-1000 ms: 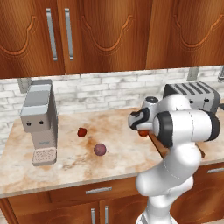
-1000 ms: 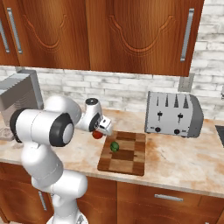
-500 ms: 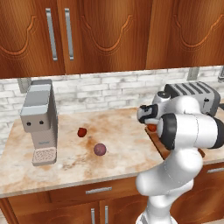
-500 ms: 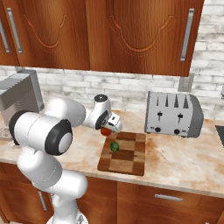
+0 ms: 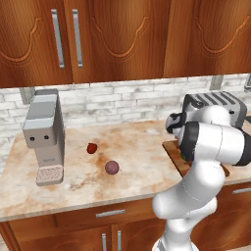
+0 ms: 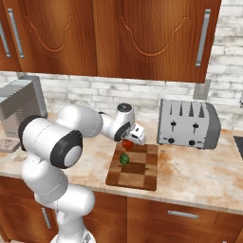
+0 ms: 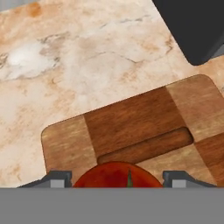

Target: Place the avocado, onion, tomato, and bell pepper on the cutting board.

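Since a second ago your arm has shifted a short way from the cutting board's edge further over the board, carrying the tomato (image 6: 127,144) with it. Your fingers (image 7: 116,176) are closed on the tomato, one tip (image 7: 56,178) on each side of the orange-red ball, its dark stem spot facing the hand camera. Directly beneath the fingers lies the board's far end with its grooved handle slot. Just nearer you than the fingers, the avocado (image 6: 124,159) sits on the board, close below the tomato but apart from it. To the right of the fingers, across bare counter (image 6: 190,171), stands the toaster (image 6: 188,124). Well off to the fingers' left, the bell pepper (image 5: 91,148) and the onion (image 5: 112,167) rest on the counter near the coffee machine (image 5: 45,136).
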